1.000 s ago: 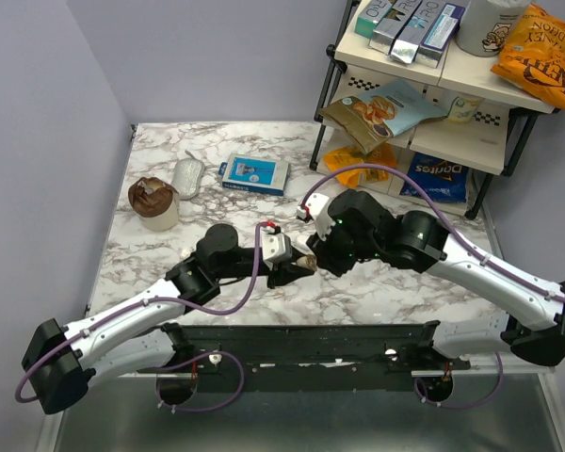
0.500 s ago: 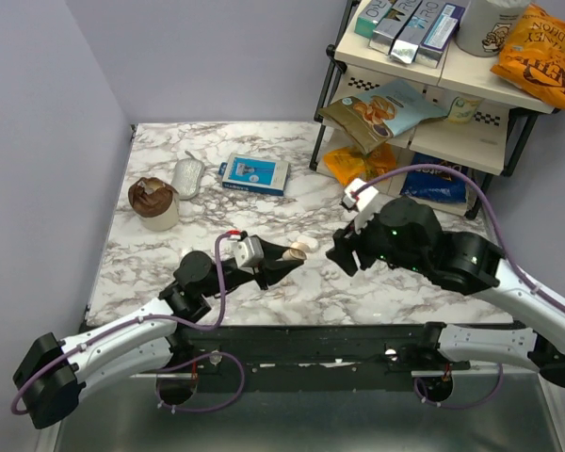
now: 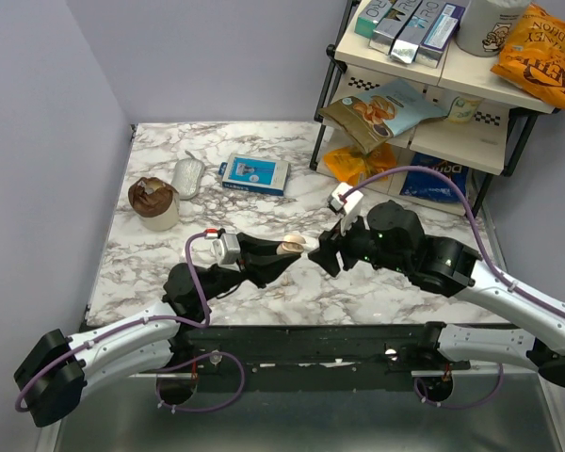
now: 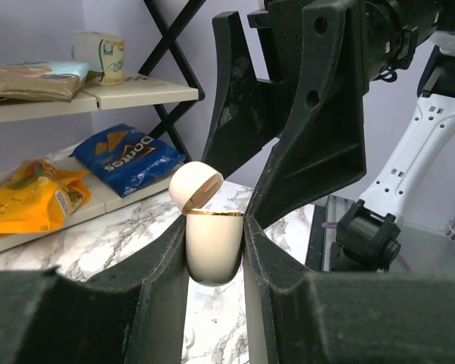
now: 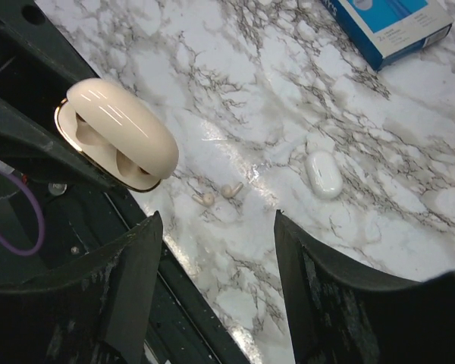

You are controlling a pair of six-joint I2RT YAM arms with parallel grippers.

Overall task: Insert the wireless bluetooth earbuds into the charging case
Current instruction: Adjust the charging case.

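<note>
Left fingers (image 3: 275, 258), black and wedge-shaped, are raised over the veined marble surface (image 3: 141, 250) and clamped on a smooth cream oval charging case (image 4: 212, 243), its lid hinged open. Right fingers (image 3: 322, 256), at its 3 o'clock, are spread apart, empty. Two tiny glossy earbuds (image 5: 230, 190) are seen on the marble, at the case's 4 o'clock in the right wrist view.

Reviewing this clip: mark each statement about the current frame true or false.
1. The left gripper is shut on the charging case, whose lid is open. True.
2. Both earbuds sit inside the case. False: they lie on the marble table.
3. The right gripper is clamped on an earbud. False: its jaws are open and hold nothing.
4. A blue box lies on the table. True.
5. The white oval case sits on the shelf. False: it lies on the table near the earbuds.
</note>
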